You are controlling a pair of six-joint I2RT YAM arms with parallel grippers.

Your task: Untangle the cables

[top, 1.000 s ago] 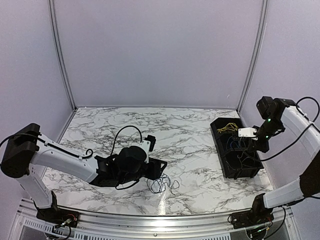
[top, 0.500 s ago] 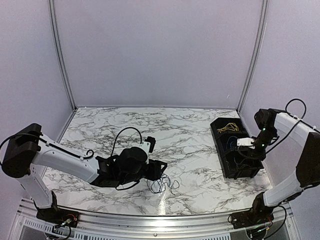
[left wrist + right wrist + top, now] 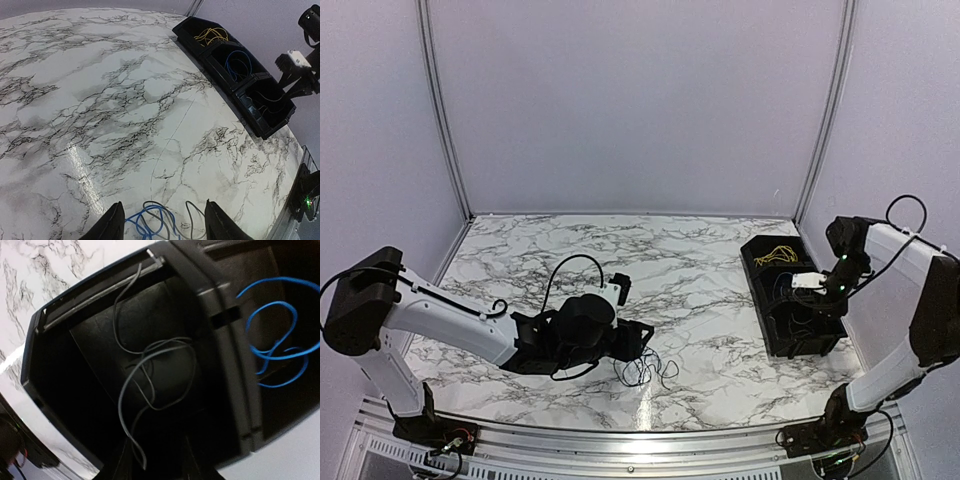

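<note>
Fig. Sorting stage. At the lower edge of the left wrist view, the left end effector is open, its fingers set either side of the tangle of blue and dark cables on the marble surface, probably so one strand can be pinched and drawn free. At right in the top view, the divided bin keeps the yellow cable, blue cable and dark cable in separate compartments. The right end effector hangs over the dark one, apparently open.
</note>
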